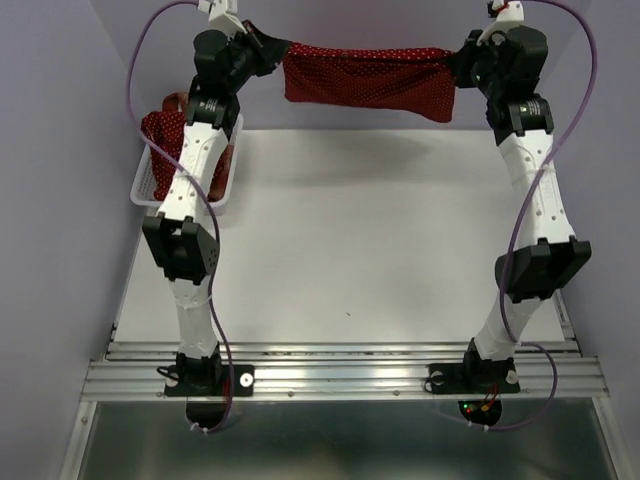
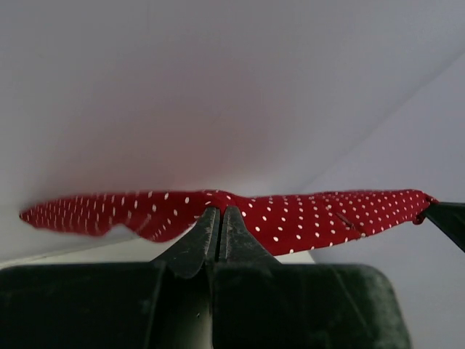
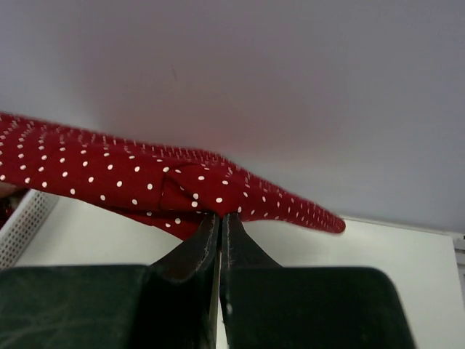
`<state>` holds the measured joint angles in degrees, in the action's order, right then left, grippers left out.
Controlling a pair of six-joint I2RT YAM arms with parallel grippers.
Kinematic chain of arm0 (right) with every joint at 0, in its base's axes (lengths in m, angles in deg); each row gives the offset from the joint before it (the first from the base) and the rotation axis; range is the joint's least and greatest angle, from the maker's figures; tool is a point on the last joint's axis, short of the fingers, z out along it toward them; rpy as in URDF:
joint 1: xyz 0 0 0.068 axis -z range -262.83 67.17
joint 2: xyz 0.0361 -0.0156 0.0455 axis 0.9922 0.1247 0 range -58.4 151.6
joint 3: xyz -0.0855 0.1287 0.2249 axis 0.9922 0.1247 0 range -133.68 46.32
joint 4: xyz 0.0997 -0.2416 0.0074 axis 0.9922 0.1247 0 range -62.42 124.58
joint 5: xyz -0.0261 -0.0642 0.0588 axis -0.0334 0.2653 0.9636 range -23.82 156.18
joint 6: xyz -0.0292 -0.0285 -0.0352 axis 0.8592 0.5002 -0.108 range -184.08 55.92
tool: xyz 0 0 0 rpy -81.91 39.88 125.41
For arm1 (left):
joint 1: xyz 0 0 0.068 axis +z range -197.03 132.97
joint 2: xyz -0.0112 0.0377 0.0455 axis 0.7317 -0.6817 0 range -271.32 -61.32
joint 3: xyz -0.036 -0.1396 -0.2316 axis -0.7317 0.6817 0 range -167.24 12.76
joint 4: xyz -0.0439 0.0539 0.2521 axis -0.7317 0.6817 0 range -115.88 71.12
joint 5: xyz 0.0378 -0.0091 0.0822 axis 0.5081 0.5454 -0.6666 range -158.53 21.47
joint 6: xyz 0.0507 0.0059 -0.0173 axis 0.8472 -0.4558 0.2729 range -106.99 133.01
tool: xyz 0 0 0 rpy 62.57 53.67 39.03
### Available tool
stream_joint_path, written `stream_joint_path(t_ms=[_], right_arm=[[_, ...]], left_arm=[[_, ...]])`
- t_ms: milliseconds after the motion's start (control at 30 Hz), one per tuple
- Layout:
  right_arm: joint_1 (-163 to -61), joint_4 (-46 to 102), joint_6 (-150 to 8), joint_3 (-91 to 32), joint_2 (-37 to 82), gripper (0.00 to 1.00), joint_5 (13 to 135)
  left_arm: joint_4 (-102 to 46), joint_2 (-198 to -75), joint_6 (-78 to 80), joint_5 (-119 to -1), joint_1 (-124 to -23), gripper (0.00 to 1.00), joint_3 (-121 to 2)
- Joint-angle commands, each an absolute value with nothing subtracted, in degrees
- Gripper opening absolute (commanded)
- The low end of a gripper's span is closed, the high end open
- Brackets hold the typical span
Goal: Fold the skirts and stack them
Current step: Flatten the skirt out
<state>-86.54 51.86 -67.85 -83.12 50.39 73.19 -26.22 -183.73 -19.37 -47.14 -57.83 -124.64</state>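
White arm links (image 1: 195,160) with black joints (image 1: 183,248) and purple cables (image 1: 130,80); the left hand (image 2: 220,211) and right hand (image 3: 220,216) are black, tapered.

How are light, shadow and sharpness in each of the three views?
Top external: soft, even light, no glare; the dotted cloth lays a faint shadow on the table. Left wrist: dots sharp, the left gripper dark, a red tint on the wall behind. Right wrist: the same, with the right gripper dark and slightly soft.
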Motion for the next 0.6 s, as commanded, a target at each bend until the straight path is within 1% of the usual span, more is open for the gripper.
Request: stream_joint_path(t_ms=[0,33,67,167,200,233,267,300,333,367,400,433,467,500,533,567], right_arm=[[-84.94,45.51,-64.52,-73.06,40.67,0.01,71.45],[-84.94,45.17,-62.78,-69.55,39.17,0.01,72.68],[-84.94,44.03,-61.8,-61.95,36.37,0.01,75.21],[-84.94,42.0,-60.91,-49.61,32.05,0.02,76.73],[-84.94,41.82,-61.52,-41.13,29.26,0.02,76.99],[-84.94,41.56,-62.49,-36.78,27.75,0.03,76.39],[-84.94,41.47,-67.19,-32.47,26.25,0.04,75.51],[-84.94,41.47,-69.16,-28.16,23.19,0.05,75.33],[-85.64,42.08,-70.74,-20.55,21.77,0.06,75.15],[-87.56,44.87,-73.02,-17.52,18.97,0.07,72.71],[-88.88,47.25,-74.09,-14.96,18.94,0.1,70.95],[-91.16,52.14,-77.06,-10.59,15.9,0.17,69.28],[-91.79,54.45,-77.87,-8.71,14.39,0.31,68.3],[-91.8,56.48,-78.75,-6.96,12.72,0.51,69.34],[-91.8,58.5,-79.54,-5.63,11.14,0.62,69.87],[-92.32,60.17,-80.94,-3.88,7.64,0.76,69.27]], left_arm=[[-35.2,-166.73,-15.3,-48.92,-56.08,0.0,-109.63],[-35.63,-164.96,-14.42,-49.45,-56.08,0.0,-105.06],[-36.51,-163.37,-13.97,-51.11,-56.08,0.0,-95.27],[-38.97,-156.69,-14.75,-53.13,-56.08,0.0,-80.19],[-40.2,-153.63,-16.33,-53.49,-56.08,0.0,-70.74],[-40.9,-152.04,-17.56,-54.11,-56.17,0.0,-66.21],[-41.52,-150.63,-18.53,-54.72,-56.43,0.0,-57.2],[-42.05,-148.09,-19.58,-54.73,-56.69,0.0,-52.85],[-42.05,-147.11,-20.55,-54.38,-57.04,0.0,-49.24],[-40.75,-145.1,-21.69,-53.51,-58.35,0.0,-42.68],[-39.69,-144.12,-22.14,-53.41,-59.32,0.0,-39.83],[-35.33,-142.72,-22.14,-55.15,-60.46,0.04,-35.8],[-35.29,-141.48,-22.93,-56.82,-61.43,0.18,-34.28],[-30.15,-138.25,-23.2,-57.1,-62.31,0.27,-32.87],[-27.93,-136.13,-23.72,-57.45,-62.49,0.35,-31.55],[-26.08,-134.2,-24.33,-58.93,-62.5,0.59,-30.49]])
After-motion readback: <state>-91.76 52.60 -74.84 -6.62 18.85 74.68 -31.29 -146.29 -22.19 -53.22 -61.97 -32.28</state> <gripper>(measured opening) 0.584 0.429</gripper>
